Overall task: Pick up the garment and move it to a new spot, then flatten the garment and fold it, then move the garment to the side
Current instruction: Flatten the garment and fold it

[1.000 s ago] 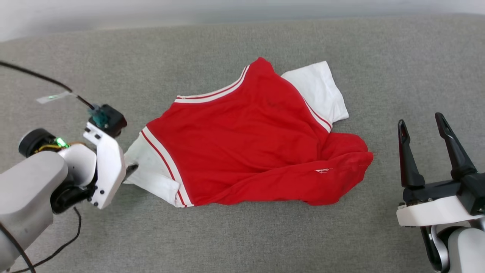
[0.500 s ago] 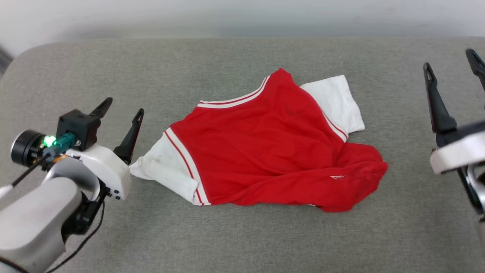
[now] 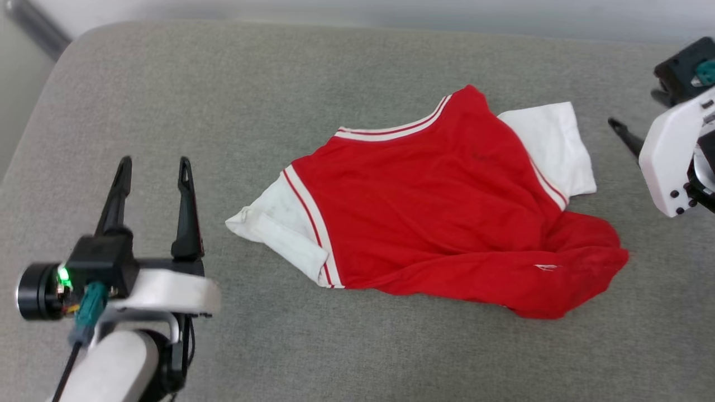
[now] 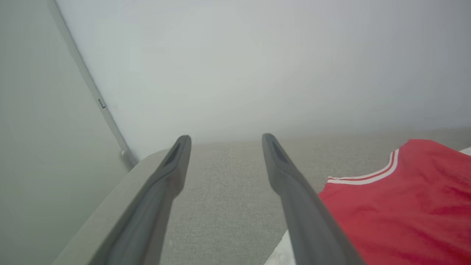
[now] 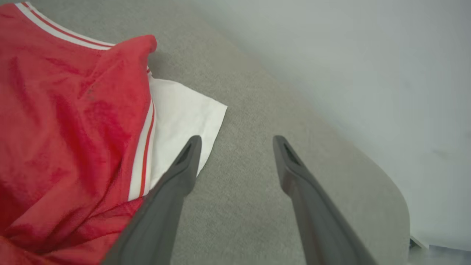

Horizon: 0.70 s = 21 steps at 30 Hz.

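My left tool point(image 3: 154, 163) hangs released, fingers spread and empty, a little apart from the left white sleeve point(image 3: 273, 223). The garment point(image 3: 441, 206) lies in the middle of the table point(image 3: 279, 84), plain red side up, its lower right corner bunched. My right tool point(image 5: 237, 140) is released too, holding nothing, just beside the right white sleeve point(image 3: 558, 145).

I judge the risk lies in the next grab. Pinching the crumpled corner would catch several layers and carry the wrinkle into the fold, and gripping a sleeve alone would let the body drag and twist.

Count: one garment, two sleeves, two tools, two fingers each.
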Motion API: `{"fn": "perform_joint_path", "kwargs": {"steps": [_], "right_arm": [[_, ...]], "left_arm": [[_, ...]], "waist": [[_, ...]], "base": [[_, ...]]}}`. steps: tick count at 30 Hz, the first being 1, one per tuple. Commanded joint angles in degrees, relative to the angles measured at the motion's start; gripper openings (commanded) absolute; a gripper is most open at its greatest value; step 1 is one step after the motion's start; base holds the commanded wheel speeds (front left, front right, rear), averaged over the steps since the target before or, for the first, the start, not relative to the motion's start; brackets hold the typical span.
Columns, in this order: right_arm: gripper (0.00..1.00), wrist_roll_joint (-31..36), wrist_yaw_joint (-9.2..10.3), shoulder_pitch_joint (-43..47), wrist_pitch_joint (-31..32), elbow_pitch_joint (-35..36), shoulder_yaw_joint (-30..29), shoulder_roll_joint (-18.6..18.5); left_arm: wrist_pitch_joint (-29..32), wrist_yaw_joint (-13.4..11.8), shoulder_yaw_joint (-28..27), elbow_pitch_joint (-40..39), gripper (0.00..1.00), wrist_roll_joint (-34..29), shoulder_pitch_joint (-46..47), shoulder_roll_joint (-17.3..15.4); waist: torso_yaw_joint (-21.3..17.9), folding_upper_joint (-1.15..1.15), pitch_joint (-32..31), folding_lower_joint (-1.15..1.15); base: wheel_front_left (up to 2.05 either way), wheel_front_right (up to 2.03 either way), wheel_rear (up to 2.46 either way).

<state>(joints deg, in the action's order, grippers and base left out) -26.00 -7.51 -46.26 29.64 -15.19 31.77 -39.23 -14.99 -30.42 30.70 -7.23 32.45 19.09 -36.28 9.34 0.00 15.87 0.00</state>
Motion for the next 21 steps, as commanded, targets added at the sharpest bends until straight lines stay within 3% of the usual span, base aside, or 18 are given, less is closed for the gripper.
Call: {"fn": "perform_joint_path", "kwargs": {"steps": [1, 4, 5, 7, 11, 16, 17, 18, 21], "right_arm": [[1.00, -3.1, 0.04, -1.7, 3.4, -1.1, 2.3, -0.4], [1.00, -9.2, 0.04, -5.9, 11.5, -3.0, 7.5, -2.6], [1.00, -13.3, 0.04, -8.8, 18.1, -5.2, 10.9, -2.9], [1.00, -14.6, 0.04, -10.8, 21.1, -6.8, 12.2, -3.1], [1.00, -16.2, 0.04, -11.9, 23.8, -10.5, 14.7, -2.1], [1.00, -18.1, 0.02, -8.8, 22.6, -13.9, 18.3, -0.7], [0.43, -18.4, 0.02, -8.5, 22.0, -14.1, 18.9, -0.7], [0.00, -18.7, 0.02, -8.4, 21.0, -14.3, 19.2, -0.6], [0.00, -18.5, 0.05, -10.0, 18.1, -14.6, 19.6, -1.5]], "left_arm": [[-0.3, 0.0, -2.1, -0.8, 1.00, -1.6, -2.4, 1.7], [-0.3, 1.3, -6.7, -2.3, 1.00, -5.5, -6.5, 6.2], [-0.3, 3.2, -10.5, -3.1, 1.00, -8.5, -9.6, 10.9], [-0.3, 5.0, -12.4, -3.4, 1.00, -10.4, -10.8, 13.9], [-0.3, 9.3, -14.8, -2.2, 1.00, -13.7, -11.7, 19.0], [-0.3, 14.0, -17.8, -0.7, 1.00, -17.0, -10.9, 23.5], [-0.3, 14.7, -18.3, -0.3, 1.00, -17.5, -10.8, 24.1], [-0.3, 15.4, -19.0, 0.0, 1.00, -18.2, -10.9, 24.6], [-0.3, 17.0, -20.9, 0.8, 1.00, -19.8, -11.7, 25.8]], "waist": [[1.2, 0.00, 1.2, 0.00], [2.3, 0.00, 2.7, 0.00], [3.3, 0.00, 4.3, 0.00], [4.0, 0.00, 5.4, 0.00], [5.3, 0.00, 7.1, 0.00], [6.0, 0.00, 7.7, 0.00], [6.0, 0.00, 7.6, 0.00], [5.8, 0.00, 7.4, 0.00], [4.8, 0.00, 6.3, 0.00]], "base": [[0.00, 0.00, 0.00], [0.00, 0.00, 0.00], [0.00, 0.00, 0.00], [0.00, 0.00, 0.00], [0.00, 0.00, 0.00], [0.00, 0.00, 0.00], [0.00, 0.00, 0.00], [0.00, 0.00, 0.00], [0.00, 0.00, 0.00]]}}
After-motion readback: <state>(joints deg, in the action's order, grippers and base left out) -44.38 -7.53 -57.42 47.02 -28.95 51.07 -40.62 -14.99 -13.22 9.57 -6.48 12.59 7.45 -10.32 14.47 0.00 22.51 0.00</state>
